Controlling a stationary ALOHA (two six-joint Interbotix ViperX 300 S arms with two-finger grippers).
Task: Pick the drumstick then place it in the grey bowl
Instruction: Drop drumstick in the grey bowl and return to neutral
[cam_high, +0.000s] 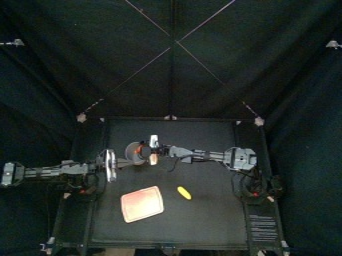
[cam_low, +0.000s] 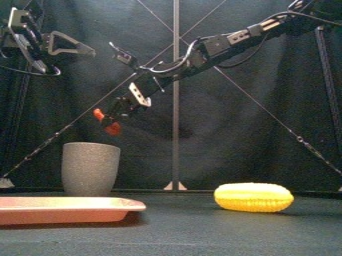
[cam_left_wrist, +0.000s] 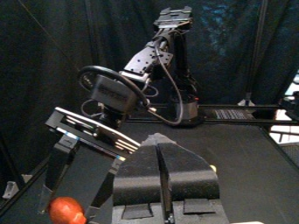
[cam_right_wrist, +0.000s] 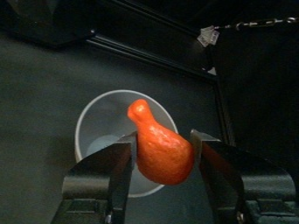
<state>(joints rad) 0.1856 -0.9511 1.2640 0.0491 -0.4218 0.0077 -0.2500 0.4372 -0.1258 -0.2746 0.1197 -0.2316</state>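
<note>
Right wrist view: right tool (cam_right_wrist: 163, 150) clamped on drumstick (cam_right_wrist: 156, 140), frame centre.
Held over grey bowl (cam_right_wrist: 100, 118) mouth, apparently for the drop; left tool (cam_left_wrist: 163, 157) idle, jaws together.

A flat pink tray (cam_high: 142, 203) is lying on the black table (cam_high: 214, 225), in the lower middle of the top view, a little left of centre. A small oval yellow toy (cam_high: 186, 192) with a ribbed surface is lying just right of the tray, not touching it. In the front view the tray is sitting in the lower left corner and the yellow toy is resting at the lower right.
</note>
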